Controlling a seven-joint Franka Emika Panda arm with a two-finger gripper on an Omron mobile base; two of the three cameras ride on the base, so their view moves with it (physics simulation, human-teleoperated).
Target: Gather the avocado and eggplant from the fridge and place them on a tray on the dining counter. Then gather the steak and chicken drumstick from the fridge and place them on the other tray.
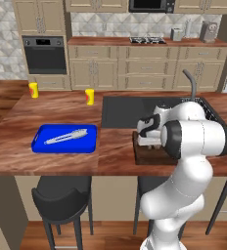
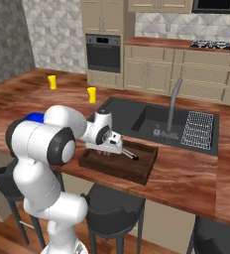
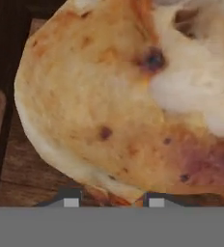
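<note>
Chicken drumstick [image 3: 109, 96] lies lengthwise across brown tray [image 2: 142, 171]; fingers [image 3: 113, 201] slightly apart at its edge, grip unclear.

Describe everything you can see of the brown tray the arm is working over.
The brown tray is a dark, wood-looking rectangle with low raised walls. It sits flat on the wooden dining counter at its near edge, beside the sink. The gripper hangs low over it. In the hand view, pale browned meat lies on its plank floor between the fingertips.
</note>
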